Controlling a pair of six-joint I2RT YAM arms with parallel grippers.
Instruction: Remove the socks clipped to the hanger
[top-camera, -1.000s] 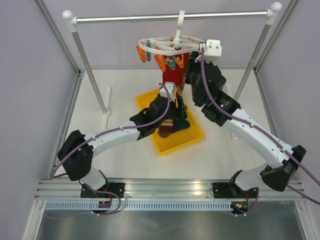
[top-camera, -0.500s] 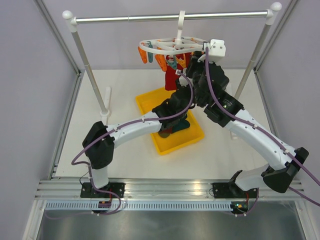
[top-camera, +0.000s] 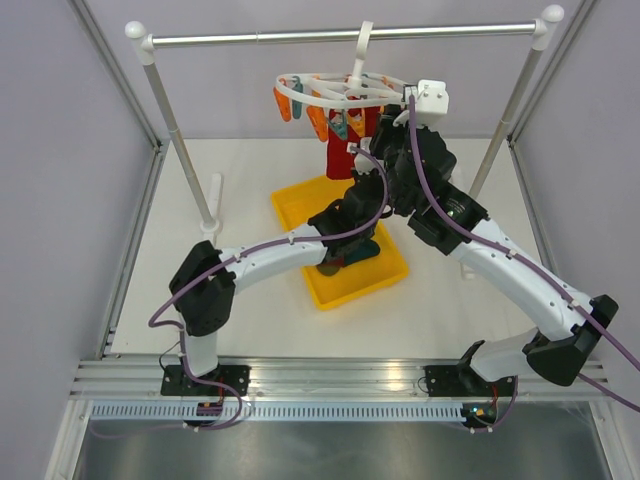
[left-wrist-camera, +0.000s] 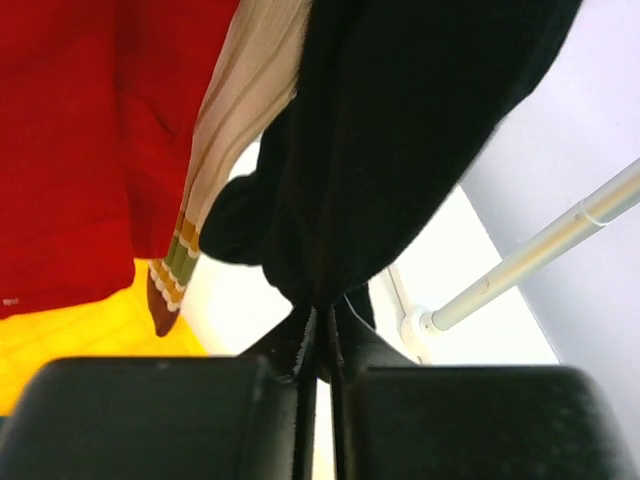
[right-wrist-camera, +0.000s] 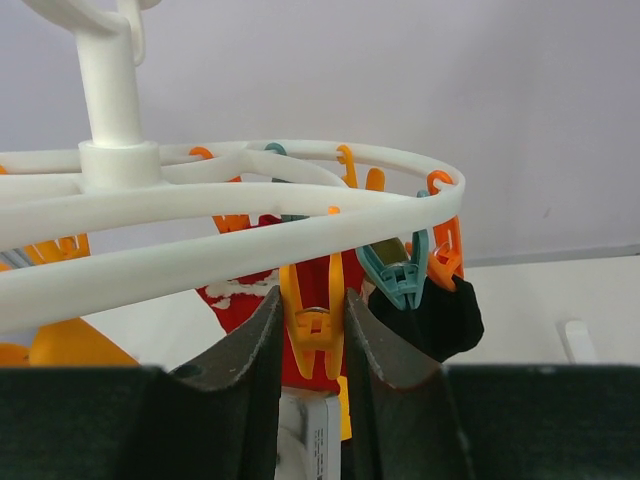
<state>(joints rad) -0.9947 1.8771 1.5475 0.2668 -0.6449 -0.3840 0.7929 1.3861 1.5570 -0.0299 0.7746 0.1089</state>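
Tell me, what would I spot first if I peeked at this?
The white hanger dangles from the rail at the back, with a bright red sock under it. A yellow tray sits on the table below. The left tool pinches a black sock from underneath, and the right tool squeezes an orange clip up on the ring.

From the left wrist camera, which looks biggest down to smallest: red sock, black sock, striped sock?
1. Black sock, though it hangs nearest the camera.
2. Red sock, cut off by the picture's edge.
3. Striped sock, a narrow strip.
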